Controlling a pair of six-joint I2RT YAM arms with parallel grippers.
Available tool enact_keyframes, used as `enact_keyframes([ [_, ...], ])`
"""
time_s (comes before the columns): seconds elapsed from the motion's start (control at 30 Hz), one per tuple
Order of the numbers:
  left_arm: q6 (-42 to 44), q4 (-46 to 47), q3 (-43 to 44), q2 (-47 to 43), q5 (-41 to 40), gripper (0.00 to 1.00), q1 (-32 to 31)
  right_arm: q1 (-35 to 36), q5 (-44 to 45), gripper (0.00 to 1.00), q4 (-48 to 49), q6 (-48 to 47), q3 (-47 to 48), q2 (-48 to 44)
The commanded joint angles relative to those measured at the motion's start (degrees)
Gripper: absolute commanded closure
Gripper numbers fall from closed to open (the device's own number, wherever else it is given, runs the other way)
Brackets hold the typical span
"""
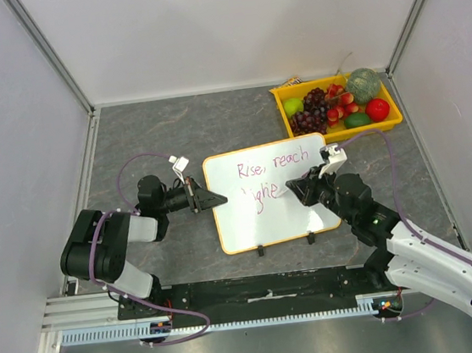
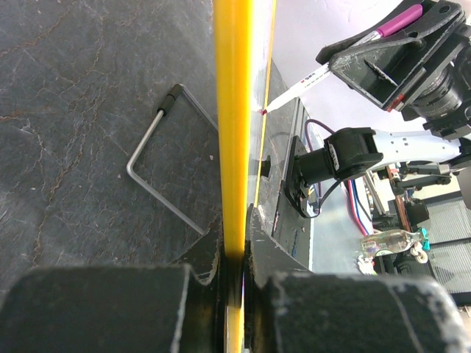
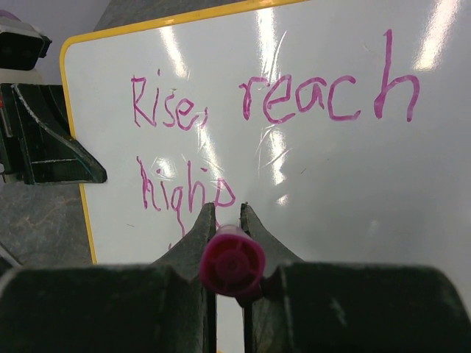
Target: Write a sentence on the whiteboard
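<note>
The whiteboard [image 1: 291, 213] stands tilted on the table with its orange-yellow rim and two black clips on the near edge. The sentence [image 1: 271, 166] reads "Rise, reach" with "highe" below it, clear in the right wrist view [image 3: 272, 99]. My left gripper [image 1: 209, 199] is shut on the whiteboard's left rim [image 2: 234, 147]. My right gripper [image 1: 299, 188] is shut on a pink marker [image 3: 232, 259], whose tip touches the board at the second line. The marker also shows in the left wrist view [image 2: 309, 79], tip down on the board.
A yellow tray [image 1: 284, 107] with grapes, apples and other fruit stands at the back right. A bent metal rod [image 2: 151, 173] is behind the board. Grey walls enclose the table on three sides.
</note>
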Motion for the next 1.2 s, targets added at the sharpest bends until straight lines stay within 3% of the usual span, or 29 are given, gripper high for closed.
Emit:
enact_keyframes([
  [0.0, 6.31, -4.32, -0.23, 1.54, -1.27, 0.98, -1.51, -0.38, 5.87, 1.0, -3.75, -3.38, 2.59, 0.64],
  [0.6, 6.22, -4.4, -0.06, 1.72, -1.18, 0.98, -1.42, -0.38, 5.52, 1.0, -3.31, -4.44, 7.34, -1.56],
  [1.17, 6.13, -4.4, -0.15, 1.54, -1.09, 0.98, -1.51, -0.38, 5.78, 1.0, -0.85, -5.14, 6.9, 2.4],
])
